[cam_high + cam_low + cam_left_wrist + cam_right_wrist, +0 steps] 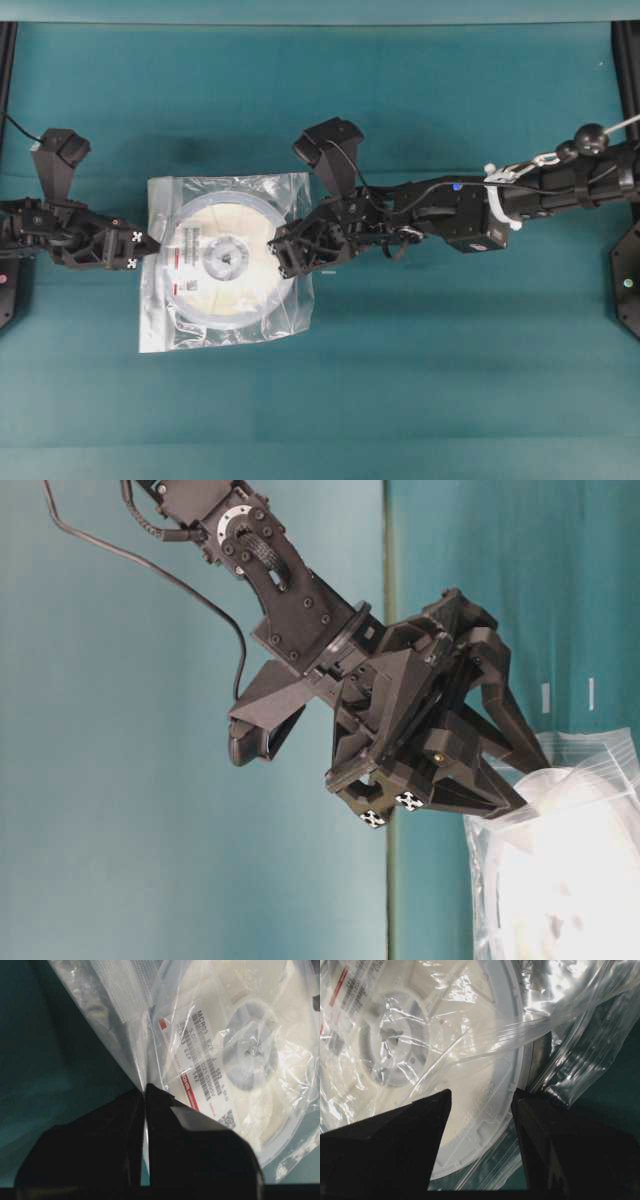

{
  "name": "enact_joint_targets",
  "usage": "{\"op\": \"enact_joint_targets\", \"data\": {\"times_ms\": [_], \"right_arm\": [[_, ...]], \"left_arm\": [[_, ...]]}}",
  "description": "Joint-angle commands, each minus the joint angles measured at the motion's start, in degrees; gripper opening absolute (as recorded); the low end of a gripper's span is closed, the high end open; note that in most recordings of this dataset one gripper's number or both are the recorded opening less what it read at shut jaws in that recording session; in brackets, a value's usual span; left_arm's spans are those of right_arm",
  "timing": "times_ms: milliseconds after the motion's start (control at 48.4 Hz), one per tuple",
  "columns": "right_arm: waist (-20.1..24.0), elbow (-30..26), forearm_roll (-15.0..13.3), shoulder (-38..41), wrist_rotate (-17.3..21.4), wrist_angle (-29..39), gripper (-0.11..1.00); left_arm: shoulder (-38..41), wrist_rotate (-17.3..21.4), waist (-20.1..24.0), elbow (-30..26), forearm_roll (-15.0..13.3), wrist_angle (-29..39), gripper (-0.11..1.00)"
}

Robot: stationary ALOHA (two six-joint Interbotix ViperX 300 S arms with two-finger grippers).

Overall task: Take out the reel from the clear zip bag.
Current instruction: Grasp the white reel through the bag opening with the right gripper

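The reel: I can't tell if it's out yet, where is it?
In the overhead view the reel lies left of centre, inside the clear zip bag, between the left end effector and right end effector.

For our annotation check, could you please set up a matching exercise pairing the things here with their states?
1. left end effector
2. right end effector
3. reel
4. bag

a. inside the bag
b. open, astride the reel's rim
c. shut on the bag's edge
d. flat on the table, pinched at one side

Pairs: 1-c, 2-b, 3-a, 4-d

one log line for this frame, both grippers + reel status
left gripper: shut on clear zip bag edge | right gripper: open, at bag mouth | reel: inside bag
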Motion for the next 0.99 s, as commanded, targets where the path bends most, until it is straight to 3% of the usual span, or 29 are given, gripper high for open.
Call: {"op": "enact_joint_targets", "data": {"times_ms": [0, 413, 970], "right_arm": [[0.53, -0.88, 0.09, -0.35, 0.53, -0.44, 0.63], [0.53, -0.35, 0.18, -0.53, 0.62, -0.53, 0.21], [0.44, 3.34, 1.93, -2.2, 0.53, -3.25, 0.12]], "left_arm": [[-0.09, 0.18, -0.18, -0.53, 0.18, -0.26, 0.0], [-0.09, 0.09, -0.18, -0.62, 0.18, -0.26, 0.01], [-0.09, 0.09, -0.18, -0.44, 0.18, -0.26, 0.01]]}}
